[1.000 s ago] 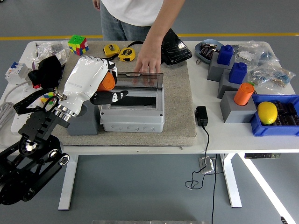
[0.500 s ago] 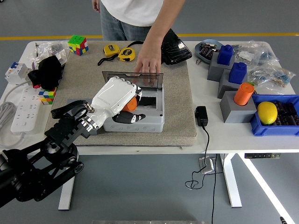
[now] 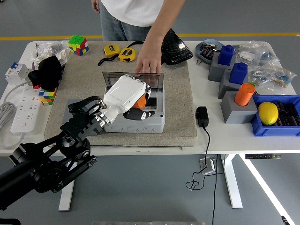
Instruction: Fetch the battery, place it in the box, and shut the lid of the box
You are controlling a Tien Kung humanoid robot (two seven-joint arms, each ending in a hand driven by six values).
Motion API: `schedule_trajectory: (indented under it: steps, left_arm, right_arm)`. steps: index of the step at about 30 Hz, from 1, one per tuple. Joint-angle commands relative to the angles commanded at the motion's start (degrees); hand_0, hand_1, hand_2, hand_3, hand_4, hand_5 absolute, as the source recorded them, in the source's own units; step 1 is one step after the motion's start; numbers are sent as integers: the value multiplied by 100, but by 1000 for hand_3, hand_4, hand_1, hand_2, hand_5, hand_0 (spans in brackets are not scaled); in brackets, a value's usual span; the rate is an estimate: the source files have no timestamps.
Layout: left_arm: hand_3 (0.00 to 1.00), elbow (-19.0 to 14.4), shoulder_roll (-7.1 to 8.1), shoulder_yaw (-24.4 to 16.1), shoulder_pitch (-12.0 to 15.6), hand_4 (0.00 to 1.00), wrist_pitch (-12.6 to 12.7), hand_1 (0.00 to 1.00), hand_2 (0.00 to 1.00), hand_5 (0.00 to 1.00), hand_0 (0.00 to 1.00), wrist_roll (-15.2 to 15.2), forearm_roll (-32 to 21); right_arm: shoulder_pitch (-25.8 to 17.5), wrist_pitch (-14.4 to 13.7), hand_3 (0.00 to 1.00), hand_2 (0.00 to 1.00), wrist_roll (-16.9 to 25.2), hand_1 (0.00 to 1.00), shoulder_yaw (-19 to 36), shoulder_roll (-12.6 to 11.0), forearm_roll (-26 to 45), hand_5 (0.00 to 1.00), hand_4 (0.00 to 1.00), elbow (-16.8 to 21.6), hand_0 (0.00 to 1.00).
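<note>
Placing step in hand: the left hand (image 3: 130,96), white-shelled, fingers curled around the orange battery (image 3: 139,100), hangs over the open grey box (image 3: 135,117), battery just above or at the mouth of the cavity; cannot tell if it touches the floor inside. Right hand not in view. Transparent lid (image 3: 154,79) stands up at the box's far edge, and a person's hand (image 3: 149,60) rests on its top edge, apparently steadying it. Next move, by my reading: lower, uncurl the fingers, withdraw clear, then swing the lid down. Box sits on a tan mat (image 3: 180,103) on the white worktop (image 3: 220,136). Clutter around: yellow tape measures (image 3: 119,52), Rubik's cube (image 3: 78,44), power strip (image 3: 21,112), blue bin (image 3: 276,123) with a lemon (image 3: 268,113). Grey floor, a yellow line beyond.
</note>
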Motion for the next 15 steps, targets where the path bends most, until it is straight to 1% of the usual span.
schedule_trajectory:
  steps: [4, 6, 12, 15]
  left_arm:
    - [108, 67, -126, -92, -20, 736, 25, 42, 104, 269, 37, -2, 0]
    - [107, 67, -180, -104, -39, 719, 32, 42, 104, 283, 37, 3, 0]
    - [107, 100, -279, -15, -95, 715, 42, 42, 104, 284, 37, 9, 0]
    - [107, 86, -290, 35, -116, 715, 47, 42, 104, 284, 37, -14, 0]
  right_arm:
    - [-6, 0, 797, 763, -11, 790, 19, -1, -23, 998, 998, 0, 824]
    - [-7, 1, 797, 763, -16, 790, 27, 2, -37, 998, 998, 0, 824]
    - [23, -1, 797, 763, -1, 790, -21, 2, 11, 998, 998, 0, 824]
    - [29, -2, 797, 763, 0, 790, -24, 2, 17, 998, 998, 0, 824]
